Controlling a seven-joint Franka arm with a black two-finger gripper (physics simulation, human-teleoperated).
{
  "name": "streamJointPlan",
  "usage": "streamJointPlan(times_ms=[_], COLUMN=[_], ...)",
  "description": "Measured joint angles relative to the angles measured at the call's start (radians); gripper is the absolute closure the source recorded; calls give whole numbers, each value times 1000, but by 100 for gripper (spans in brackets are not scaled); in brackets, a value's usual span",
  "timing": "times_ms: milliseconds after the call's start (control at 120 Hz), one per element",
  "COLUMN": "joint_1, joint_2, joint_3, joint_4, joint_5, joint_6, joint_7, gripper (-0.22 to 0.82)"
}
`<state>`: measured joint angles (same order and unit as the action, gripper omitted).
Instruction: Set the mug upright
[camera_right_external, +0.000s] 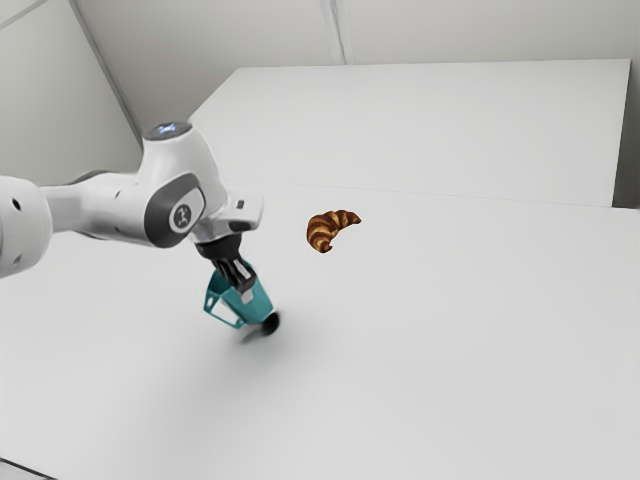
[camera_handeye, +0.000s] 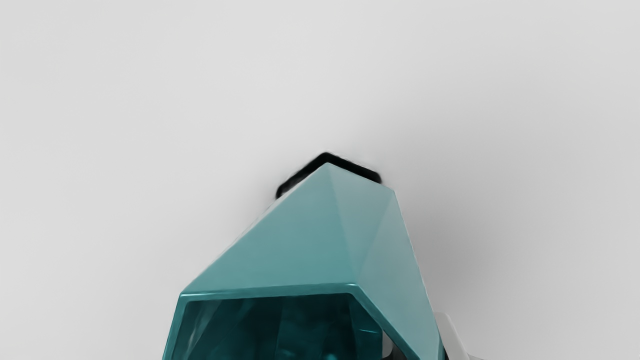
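Note:
In the exterior view the black gripper (camera_right_external: 246, 290) points down at the teal mug (camera_right_external: 258, 302), overlapping its rim and wall. The mug is tilted, its mouth toward the hand and the exterior view's upper left, its black base low toward the right, with the angular handle on the left side. In the wrist view the faceted mug (camera_handeye: 305, 235) has its open mouth nearest the hand and its black-edged base farther off. Part of a finger (camera_handeye: 450, 335) lies along the mug's outer wall, and something dark shows inside the mouth. The other fingertip's contact is hidden.
A brown croissant (camera_right_external: 328, 230) lies on the white table (camera_right_external: 450, 330), beyond the mug toward the exterior view's upper right. A second white surface (camera_right_external: 430, 120) lies behind, with pale walls around it.

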<state>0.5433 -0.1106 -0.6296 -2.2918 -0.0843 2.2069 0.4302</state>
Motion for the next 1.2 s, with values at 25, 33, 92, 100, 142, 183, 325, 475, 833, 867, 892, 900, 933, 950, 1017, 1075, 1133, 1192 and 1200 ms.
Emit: streamJointPlan(times_ms=[25, 33, 92, 100, 142, 183, 325, 475, 833, 867, 892, 900, 933, 950, 1017, 1075, 1133, 1192, 1200], joint_1=[0, 0, 0, 0, 1, -1, 0, 1, -2, -2, -2, -2, -1, -2, 3, 2, -1, -2, -2], joint_2=[2, 3, 9, 10, 18, 30, 53, 62, 64, 64, 63, 63, 63, 63, 61, 60, 55, 48, 46], joint_3=[0, 0, -1, -2, -6, -8, -10, -11, -12, -13, -13, -13, -13, -13, -20, -24, -25, -27, -27], joint_4=[-2, -3, -6, -7, -7, -8, -8, -8, -21, -23, -24, -25, -26, -27, -26, -26, -24, -19, -18], joint_5=[1, 1, 3, 3, 4, 5, 6, 7, -4, -5, -6, -6, -7, -7, -8, -9, -9, -9, -9], joint_6=[1, 2, 4, 5, 6, 7, 11, 15, 18, 20, 21, 22, 23, 24, 27, 28, 29, 28, 28], joint_7=[-14, -18, -47, -51, -70, -88, -140, -183, -242, -245, -247, -247, -250, -251, -254, -257, -260, -262, -262], gripper=[78, 78, 78, 78, 78, 78, 78, 78, 65, 63, 61, 60, 57, 55, 45, 34, 26, 20, 19])
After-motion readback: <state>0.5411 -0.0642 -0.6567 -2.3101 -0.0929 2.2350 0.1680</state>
